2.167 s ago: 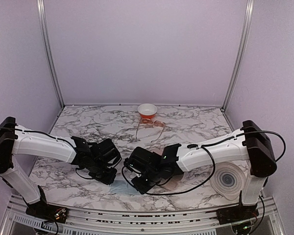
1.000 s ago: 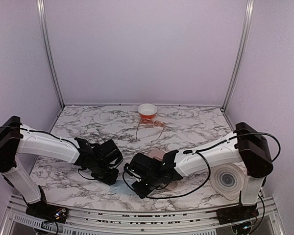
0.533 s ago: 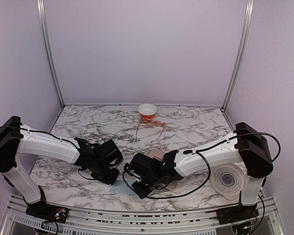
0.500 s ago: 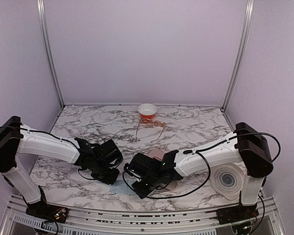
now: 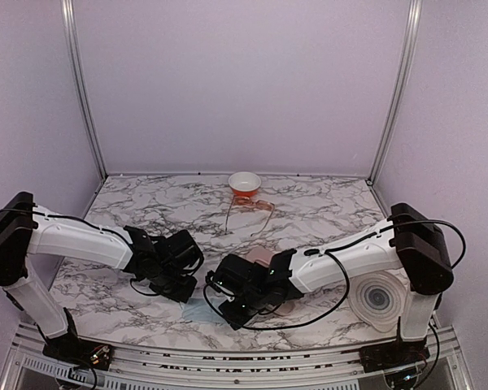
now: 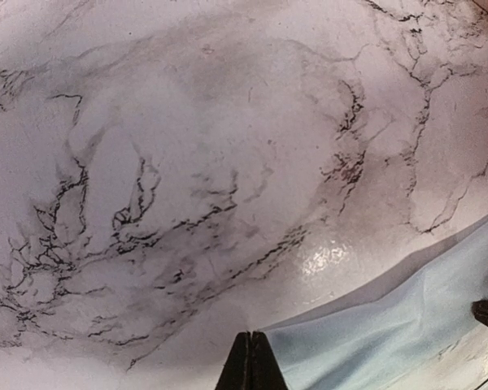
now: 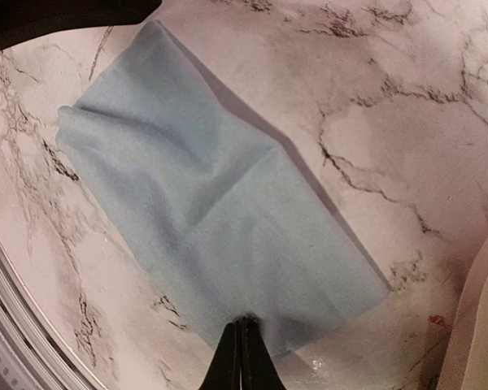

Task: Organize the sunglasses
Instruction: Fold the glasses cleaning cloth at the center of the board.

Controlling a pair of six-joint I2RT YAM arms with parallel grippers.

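One pair of sunglasses [image 5: 249, 213] can be made out: thin wire, orange-brown lenses, lying open on the marble counter [image 5: 146, 211] towards the back, just in front of the single orange-and-white bowl [image 5: 244, 183] and well apart from both arms. A second pair cannot be found in any view.

Nearer the front lies one light blue cloth [image 7: 211, 219], flat on the counter between the two wrists. One pink case [image 5: 262, 257] shows behind the right arm, and a further pale pink patch [image 5: 281, 308] peeks out beneath it; whether that is a second case cannot be told. One pale round disc [image 5: 376, 299] sits by the right arm's base.

There are two arms. The left tool [image 6: 250, 361] has its jaws pressed together, tips at a corner of the cloth. The right tool [image 7: 242, 349] is likewise closed, tips at the cloth's near edge. Whether either pinches the fabric cannot be told.

Against the earliest frame, the right arm has sunk lower and reached further towards the front left, and the left wrist has shifted slightly. The sunglasses and bowl lie where they did.
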